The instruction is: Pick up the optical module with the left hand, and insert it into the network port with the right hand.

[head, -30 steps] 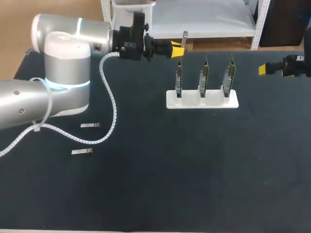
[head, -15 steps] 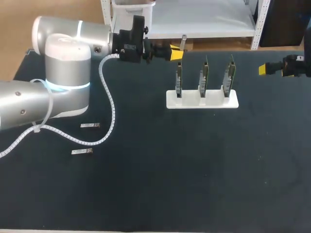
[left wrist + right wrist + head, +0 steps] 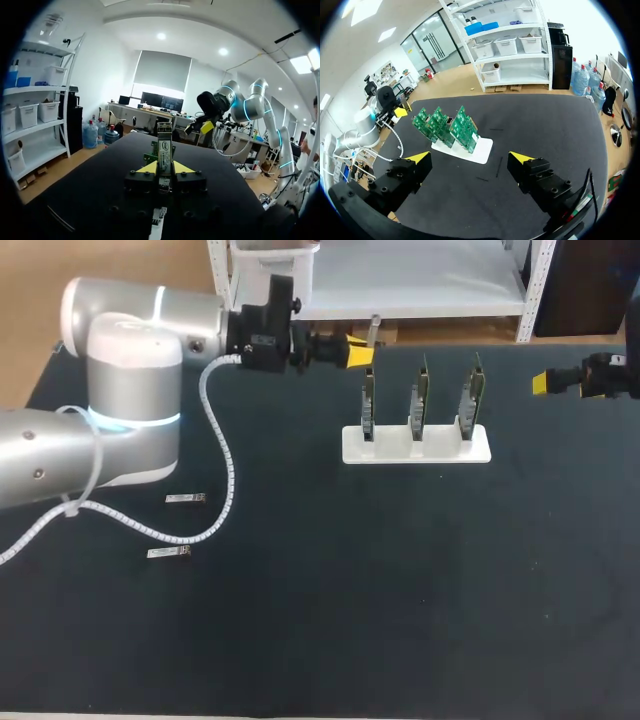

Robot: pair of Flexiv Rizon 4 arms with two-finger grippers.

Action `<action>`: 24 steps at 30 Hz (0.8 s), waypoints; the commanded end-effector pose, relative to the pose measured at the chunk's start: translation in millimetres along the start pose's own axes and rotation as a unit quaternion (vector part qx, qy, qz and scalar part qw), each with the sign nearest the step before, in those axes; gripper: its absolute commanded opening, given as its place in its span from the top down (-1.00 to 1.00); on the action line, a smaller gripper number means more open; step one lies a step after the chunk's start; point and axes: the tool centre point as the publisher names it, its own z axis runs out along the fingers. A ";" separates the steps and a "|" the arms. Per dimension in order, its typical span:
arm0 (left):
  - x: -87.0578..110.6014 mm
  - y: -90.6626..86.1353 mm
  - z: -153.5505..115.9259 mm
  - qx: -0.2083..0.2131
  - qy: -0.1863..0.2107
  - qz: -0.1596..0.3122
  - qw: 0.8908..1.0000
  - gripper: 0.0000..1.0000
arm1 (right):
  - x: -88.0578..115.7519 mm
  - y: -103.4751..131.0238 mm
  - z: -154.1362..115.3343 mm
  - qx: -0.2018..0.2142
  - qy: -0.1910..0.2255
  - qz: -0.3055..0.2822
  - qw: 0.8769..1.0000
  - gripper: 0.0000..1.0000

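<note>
Drawn back from the board rack [image 3: 415,445], the left gripper [image 3: 357,350] is clamped on the optical module [image 3: 374,328], judged light, rigid, best pinched by its sides; the right gripper [image 3: 548,382] is spread open.

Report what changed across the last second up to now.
The left tool, shut on the slim silvery optical module, drew back slightly from the white stand of three green circuit boards, towards its own arm's side. Nothing was taken hold of or let go. The open right tool, the stand and the two loose silvery modules near the left arm stayed put.
</note>
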 end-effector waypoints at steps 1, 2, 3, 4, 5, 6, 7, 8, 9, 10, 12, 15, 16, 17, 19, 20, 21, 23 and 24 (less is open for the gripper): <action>1.3 -7.2 -3.8 -0.006 -0.005 0.011 1.000 1.00 | 0.0 0.0 0.0 0.000 0.000 0.000 1.000 -1.00; 1.1 -7.6 -4.2 -0.005 -0.006 0.014 1.000 1.00 | 0.0 0.0 0.0 0.000 0.000 0.000 1.000 -1.00; 0.9 -7.7 -4.7 -0.002 -0.006 0.017 1.000 1.00 | 0.0 0.0 0.0 0.000 0.000 0.000 1.000 -1.00; 0.9 -7.6 -5.1 -0.002 -0.007 0.019 1.000 1.00 | 0.0 0.0 0.0 0.000 0.000 0.000 1.000 -1.00; 1.0 -7.2 -5.2 0.001 -0.008 0.020 1.000 1.00 | 0.0 0.0 0.0 0.000 0.000 0.000 1.000 -1.00; 1.0 -7.0 -5.0 0.007 -0.007 0.022 1.000 1.00 | 0.0 0.0 0.0 0.000 0.000 0.000 1.000 -1.00; 1.2 -7.2 -4.7 0.013 -0.010 0.017 1.000 1.00 | 0.0 0.0 0.0 0.000 0.000 0.000 1.000 -1.00; 0.9 -6.9 -4.8 0.015 -0.010 0.022 1.000 1.00 | 0.0 0.0 0.0 0.000 0.000 0.000 1.000 -1.00; 0.8 -7.5 -4.5 0.016 -0.010 0.025 1.000 1.00 | 0.0 0.0 0.0 0.000 0.000 0.000 1.000 -1.00; 0.4 -8.1 -4.0 0.019 -0.011 0.024 0.999 1.00 | 0.0 0.0 0.0 0.000 0.000 0.000 1.000 -1.00; -0.4 -11.1 -2.4 0.025 -0.012 0.030 0.999 1.00 | 0.0 0.0 0.0 0.000 0.000 0.000 1.000 -1.00; -0.4 -12.9 -0.5 0.028 -0.012 0.034 0.999 1.00 | 0.0 0.0 0.0 0.000 0.000 0.000 1.000 -1.00; -0.4 -12.9 -0.1 0.028 -0.013 0.034 0.999 1.00 | 0.0 0.0 0.0 0.000 0.000 0.000 1.000 -1.00; -0.3 -12.9 0.3 0.029 -0.012 0.034 0.999 1.00 | 0.0 0.0 0.0 0.000 0.000 0.000 1.000 -1.00; -0.1 -12.7 1.0 0.030 -0.012 0.035 0.999 1.00 | 0.0 0.0 0.0 0.000 0.000 0.000 1.000 -1.00; -0.1 -12.5 1.3 0.030 -0.012 0.036 0.999 1.00 | 0.0 0.0 0.0 0.000 0.000 0.000 1.000 -1.00; 0.1 -12.2 1.6 0.030 -0.011 0.038 0.999 1.00 | 0.0 0.0 0.0 0.000 0.000 0.000 1.000 -1.00; 0.5 -11.5 2.4 0.029 -0.011 0.039 0.999 1.00 | 0.0 0.0 0.0 0.000 0.000 0.000 1.000 -1.00; 0.8 -10.9 2.7 0.029 -0.011 0.039 0.999 1.00 | 0.0 0.0 0.0 0.000 0.000 0.000 1.000 -1.00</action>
